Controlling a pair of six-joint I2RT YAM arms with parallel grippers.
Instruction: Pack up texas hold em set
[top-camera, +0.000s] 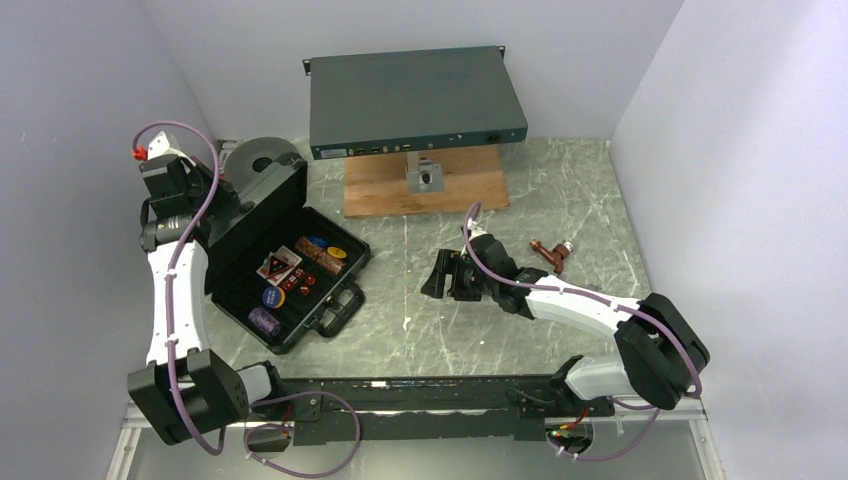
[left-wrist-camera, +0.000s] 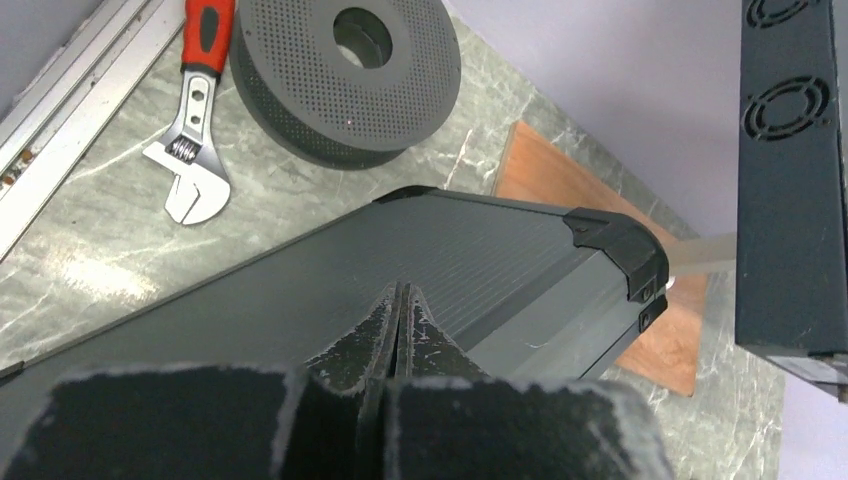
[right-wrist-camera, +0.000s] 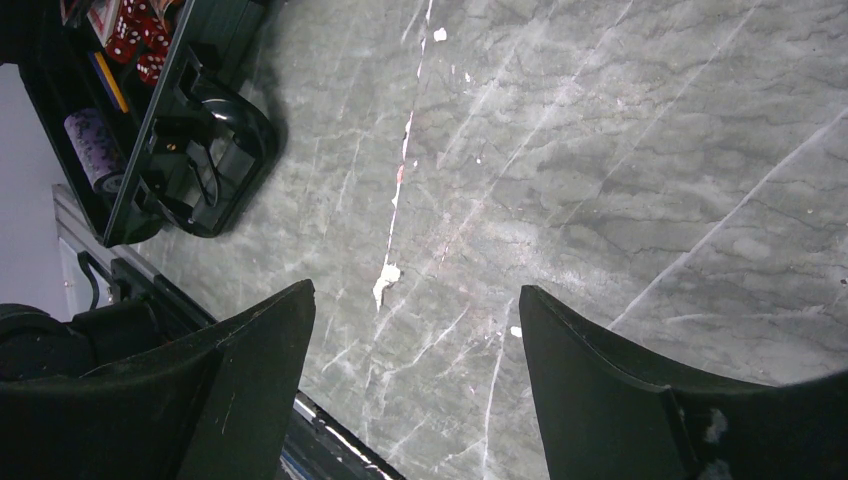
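Left hand clenched, empty, fingertips at outer face of raised case lid. Right hand released, low over table, stretch of marble between it and case handle.

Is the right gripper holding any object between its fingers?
No, the right gripper is open, and only the bare table shows between its two fingers.

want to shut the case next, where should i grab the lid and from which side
Take the lid by its free top edge, coming from behind, near the left gripper. It stands nearly upright with the hinge low, so that edge probably gives most leverage.
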